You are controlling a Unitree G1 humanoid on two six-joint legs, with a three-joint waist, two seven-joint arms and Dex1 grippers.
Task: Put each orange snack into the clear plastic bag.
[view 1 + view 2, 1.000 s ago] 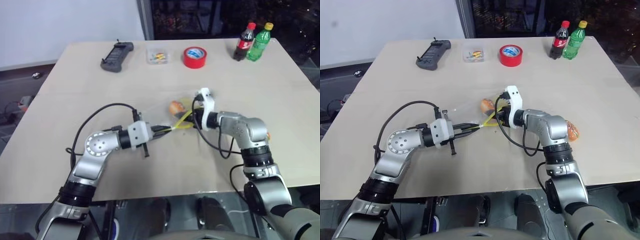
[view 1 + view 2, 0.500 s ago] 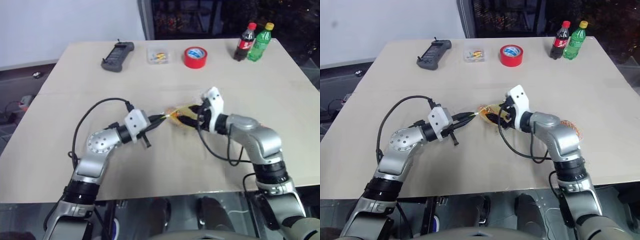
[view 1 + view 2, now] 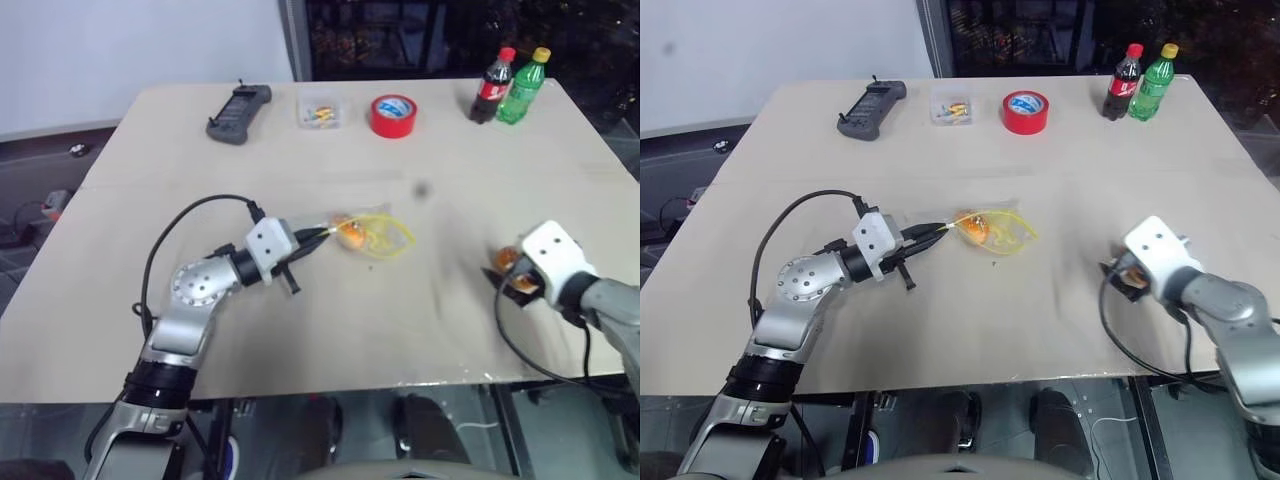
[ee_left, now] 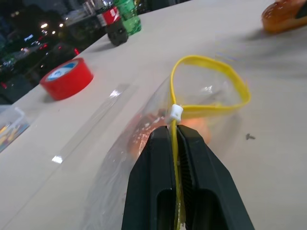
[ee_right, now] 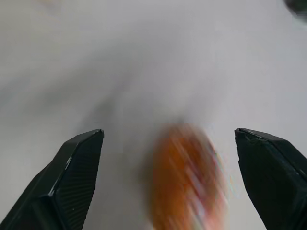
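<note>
Our left gripper (image 4: pixel 175 143) is clamped on the clear plastic bag (image 3: pixel 345 228) at its yellow zip, propping the mouth open; one orange snack (image 3: pixel 972 227) sits inside. Bare table (image 3: pixel 440 170) lies between. Our right gripper (image 5: pixel 168 143), fingers spread wide, frames the second orange snack (image 5: pixel 184 179) near the table's right edge.
</note>
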